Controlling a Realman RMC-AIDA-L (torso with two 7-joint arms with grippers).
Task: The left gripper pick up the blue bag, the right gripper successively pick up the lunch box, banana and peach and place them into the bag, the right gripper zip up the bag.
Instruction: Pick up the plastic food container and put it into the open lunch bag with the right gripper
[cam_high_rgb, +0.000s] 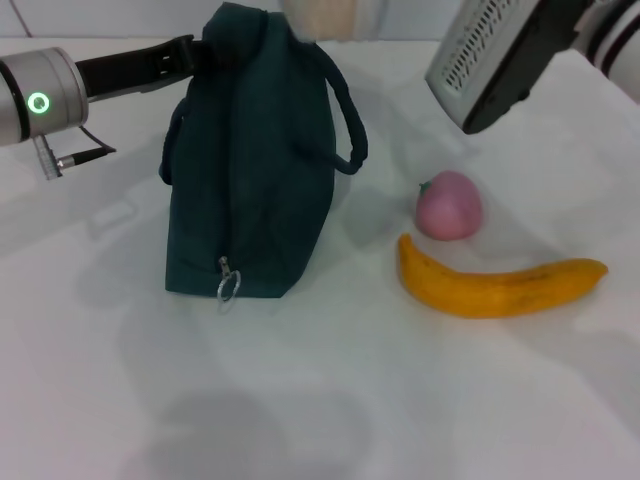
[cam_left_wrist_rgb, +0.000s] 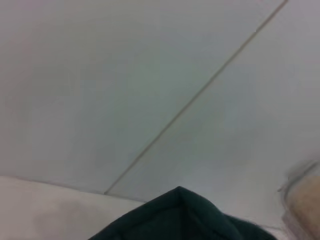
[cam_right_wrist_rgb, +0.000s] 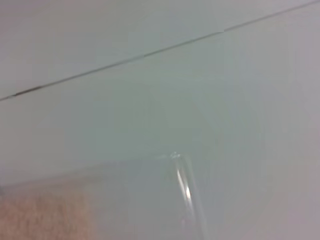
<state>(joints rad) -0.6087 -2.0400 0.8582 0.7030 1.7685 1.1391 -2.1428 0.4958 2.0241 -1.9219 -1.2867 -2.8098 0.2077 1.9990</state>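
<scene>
Blue bag (cam_high_rgb: 250, 160) upright, lunch box (cam_high_rgb: 318, 15) above its top

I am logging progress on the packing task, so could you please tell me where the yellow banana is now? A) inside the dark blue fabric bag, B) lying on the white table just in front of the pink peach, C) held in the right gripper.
B: the yellow banana lies on the white table, just in front of the pink peach.
</scene>
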